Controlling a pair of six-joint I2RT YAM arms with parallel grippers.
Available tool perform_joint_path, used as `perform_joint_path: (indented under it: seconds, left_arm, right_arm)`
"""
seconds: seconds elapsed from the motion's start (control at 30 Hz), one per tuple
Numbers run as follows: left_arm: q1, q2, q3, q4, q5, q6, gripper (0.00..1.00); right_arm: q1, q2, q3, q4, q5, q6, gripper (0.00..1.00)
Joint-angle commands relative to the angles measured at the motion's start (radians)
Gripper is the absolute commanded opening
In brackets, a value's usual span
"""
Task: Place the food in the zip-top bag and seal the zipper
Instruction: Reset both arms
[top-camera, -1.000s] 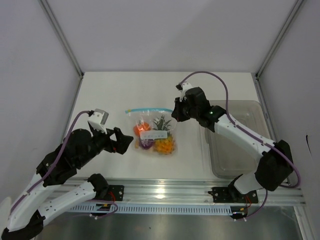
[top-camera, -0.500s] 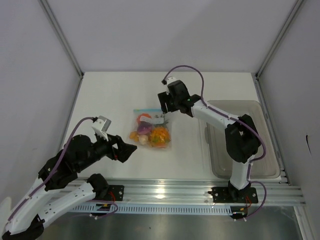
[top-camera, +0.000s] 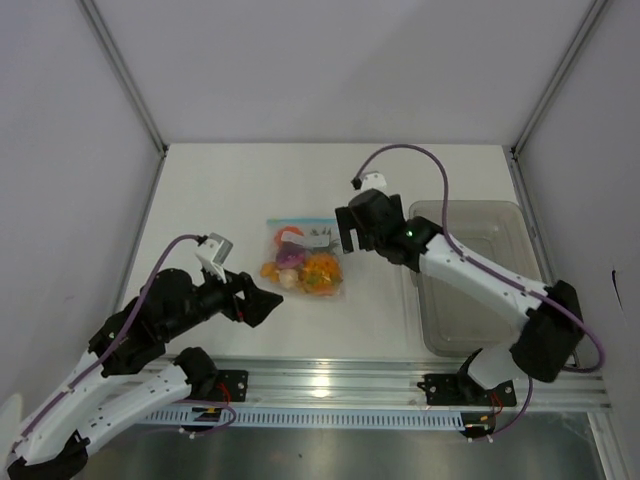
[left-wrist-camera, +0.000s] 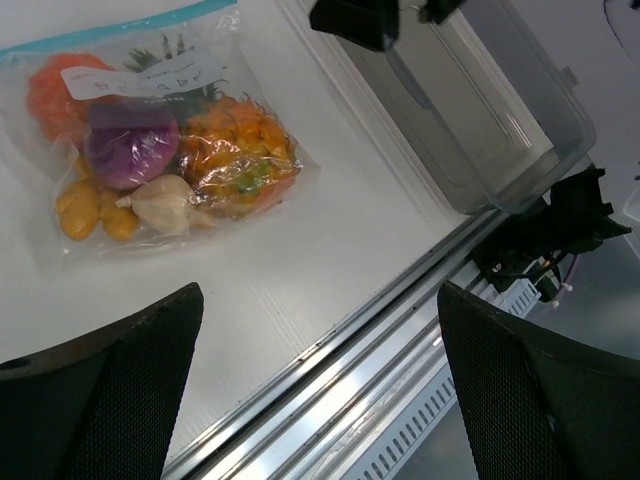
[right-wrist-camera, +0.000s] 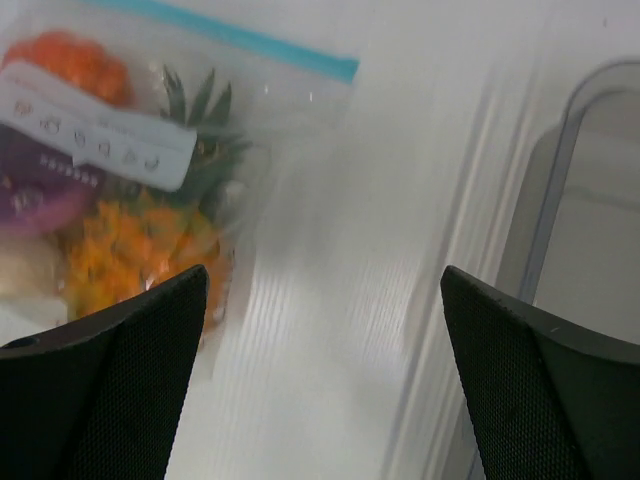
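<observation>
White table; crinkly clear zip-top bag, lumpy food inside, pineapple partly behind label. Teal zipper cut off by frame. Left gripper, right gripper: jaws wide, empty.

The left gripper shows its dark jaws at 7 and 5 o'clock, wide apart over the white surface. At 10 o'clock the zip-top bag lies flat, its zipper along the far edge. Inside is the food: a purple round piece, a red-orange one, a pineapple, a cream bulb and yellow lumps, with a white label above. A grey bin sits at 2 o'clock. A metal rail crosses towards 6 o'clock.
</observation>
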Motion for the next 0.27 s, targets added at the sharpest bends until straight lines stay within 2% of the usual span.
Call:
perform_joint_path:
  seconds: [0.0, 0.23]
  left_arm:
    - [0.005, 0.013, -0.027, 0.065, 0.044, -0.032, 1.00]
    - [0.005, 0.017, -0.108, 0.172, 0.130, -0.086, 1.00]
  right_arm:
    - [0.070, -0.170, -0.159, -0.129, 0.124, 0.192, 1.00]
    - [0.222, -0.585, -0.411, -0.103, 0.091, 0.330, 0.99]
